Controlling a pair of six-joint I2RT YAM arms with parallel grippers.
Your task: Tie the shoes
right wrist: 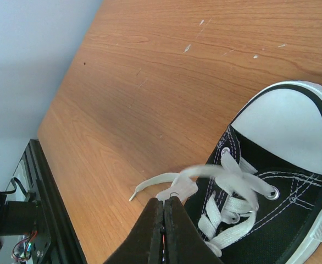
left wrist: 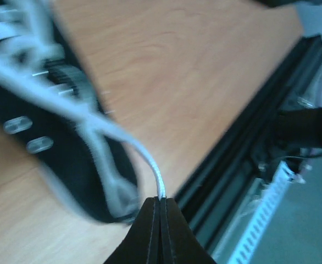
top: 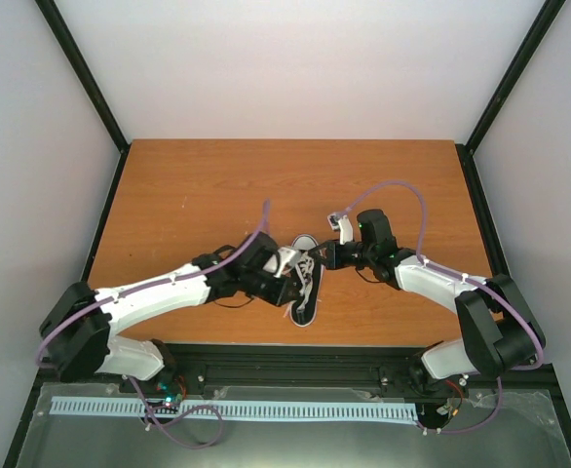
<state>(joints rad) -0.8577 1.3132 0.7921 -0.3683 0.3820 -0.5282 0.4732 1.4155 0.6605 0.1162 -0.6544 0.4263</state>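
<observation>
A small black sneaker (top: 305, 292) with a white toe cap (right wrist: 288, 127) lies on the wooden table (top: 188, 195), toe pointing away from the arms. My left gripper (top: 290, 283) is at the shoe's left side. In the left wrist view it (left wrist: 161, 199) is shut on a white lace (left wrist: 150, 162) that curves up to the blurred shoe (left wrist: 67, 143). My right gripper (top: 324, 257) is at the shoe's right side near the toe. In the right wrist view it (right wrist: 164, 202) is shut on a folded bit of white lace (right wrist: 178, 190), whose free end (right wrist: 144, 190) lies on the table.
The table's near edge with a black rail (top: 295, 353) runs just behind the shoe's heel. A white toothed strip (top: 227, 409) lies below it. Black frame posts (top: 81, 73) and white walls bound the table at left, right and back.
</observation>
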